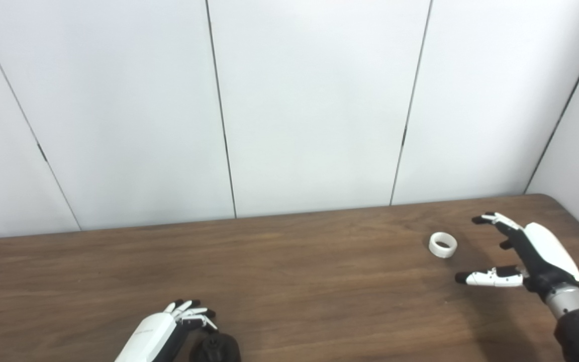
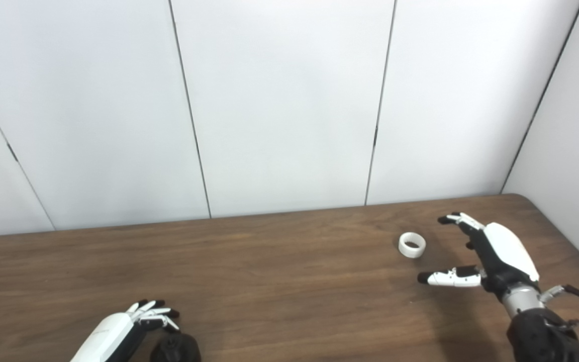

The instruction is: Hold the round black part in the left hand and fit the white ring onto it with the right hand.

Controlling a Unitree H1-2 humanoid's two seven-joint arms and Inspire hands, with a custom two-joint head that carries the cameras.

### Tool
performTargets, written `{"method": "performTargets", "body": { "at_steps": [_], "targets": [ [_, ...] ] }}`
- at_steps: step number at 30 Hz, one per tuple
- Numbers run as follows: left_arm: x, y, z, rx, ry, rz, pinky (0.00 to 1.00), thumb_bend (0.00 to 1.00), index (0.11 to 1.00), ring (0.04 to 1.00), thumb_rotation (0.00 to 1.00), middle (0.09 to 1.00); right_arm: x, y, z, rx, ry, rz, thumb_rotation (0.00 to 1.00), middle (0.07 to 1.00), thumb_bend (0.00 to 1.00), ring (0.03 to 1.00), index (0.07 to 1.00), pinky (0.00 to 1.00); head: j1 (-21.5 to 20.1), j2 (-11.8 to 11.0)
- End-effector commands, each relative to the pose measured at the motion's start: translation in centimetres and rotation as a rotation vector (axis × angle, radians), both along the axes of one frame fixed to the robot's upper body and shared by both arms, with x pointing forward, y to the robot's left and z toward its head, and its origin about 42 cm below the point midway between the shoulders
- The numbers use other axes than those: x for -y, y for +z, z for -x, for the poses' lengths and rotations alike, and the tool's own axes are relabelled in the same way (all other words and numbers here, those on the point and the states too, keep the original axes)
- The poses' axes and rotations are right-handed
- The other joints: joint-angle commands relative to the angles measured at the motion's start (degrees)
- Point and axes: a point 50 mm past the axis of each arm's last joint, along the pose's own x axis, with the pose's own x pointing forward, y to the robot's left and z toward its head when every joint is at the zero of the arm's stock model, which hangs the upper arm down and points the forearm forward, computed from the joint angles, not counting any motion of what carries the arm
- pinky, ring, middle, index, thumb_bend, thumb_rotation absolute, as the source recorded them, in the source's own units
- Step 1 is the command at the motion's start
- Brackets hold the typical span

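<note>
White ring (image 1: 443, 245) — lying flat, bore facing up | right robot hand (image 1: 525, 254) spread, apart | left robot hand (image 1: 179, 324) beside black part (image 1: 216, 348) — grip unclear

Bare worktop (image 1: 289, 281) is seen between the white ring (image 1: 443, 245) at far right and the round black part (image 1: 215, 348) at near left. The ring is flanked only by the right hand (image 1: 525, 254), just beside it. The far side is closed off by a wall (image 1: 309, 100).
</note>
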Motion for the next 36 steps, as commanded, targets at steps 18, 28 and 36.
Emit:
{"method": "performTargets", "body": {
  "at_steps": [18,28,36],
  "targets": [
    [-0.4,-0.4,1.0,-0.038,-0.057,0.008,1.0,0.52,0.481,0.957,0.04,0.834,1.1,1.9,-8.0,-0.147,-0.062,0.211,0.4,0.967,0.95,0.995,0.846,0.91,-2.43,-1.59],
    [-0.3,-0.4,1.7,-0.038,-0.064,0.016,1.0,0.52,0.48,0.95,0.04,0.831,0.7,1.8,-11.2,-0.174,-0.06,0.204,0.44,0.972,0.95,1.0,0.867,0.93,-2.22,-1.65],
    [-0.4,0.0,2.9,-0.045,-0.069,0.016,1.0,0.52,0.481,0.957,0.04,0.834,-0.5,1.9,-12.1,-0.176,-0.016,0.206,0.43,0.97,0.93,0.997,0.861,0.9,-2.33,-1.04]
  ]
}}
